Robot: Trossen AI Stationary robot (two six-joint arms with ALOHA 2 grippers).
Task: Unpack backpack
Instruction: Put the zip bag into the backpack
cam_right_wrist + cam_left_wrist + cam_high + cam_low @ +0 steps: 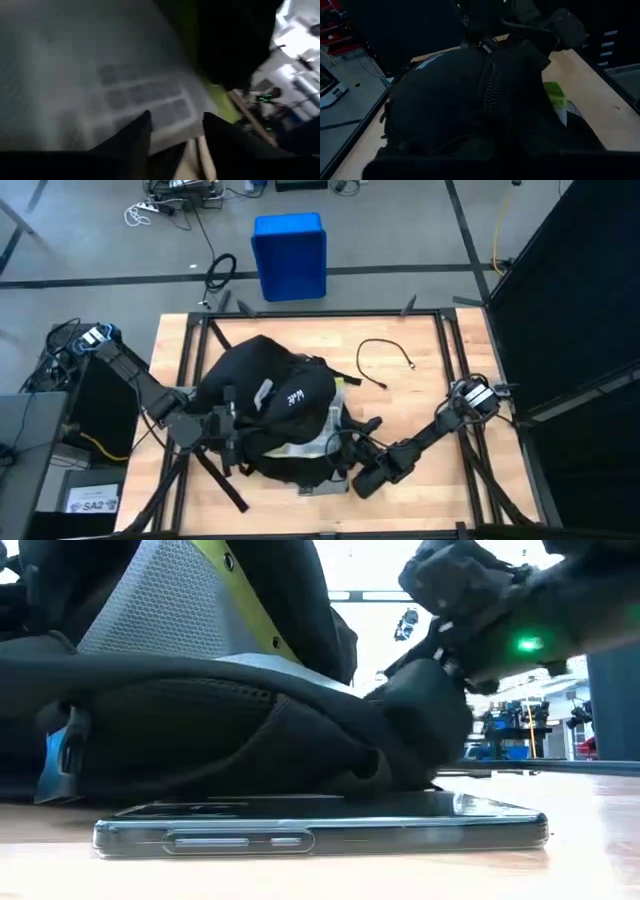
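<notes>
At the near edge of the tabletop (440, 410) a dark phone (320, 827) lies flat, just in front of the backpack (265, 405), which slumps across the left-centre of the tabletop with its opening turned toward the near edge. Grey mesh and a strip of yellow-green lining (245, 595) show at that opening.

The right tool (172, 132) sits at the near right side of the bag, its fingers (127, 142) spread with a clear gap between them, facing a pale grey mesh panel (100, 85) at close range. The left tool (228, 430) presses against the left flank of the bag; whether it is pinching fabric or merely resting there cannot be told, since the left wrist view shows only the black shell and zipper (492, 90).

The step in hand looks like reaching into the opening for the next item. To do it well, the left arm should hold the bag steady and keep the mouth from collapsing, while the right tool enters low and level, spread wide, and closes only once something firm lies between the fingers, not on loose lining. It should also avoid dragging the phone off the edge.

Farther back a thin black cable (385, 365) lies on the bare wood, and beyond the far edge a blue plastic box (290, 255) stands on the floor.
</notes>
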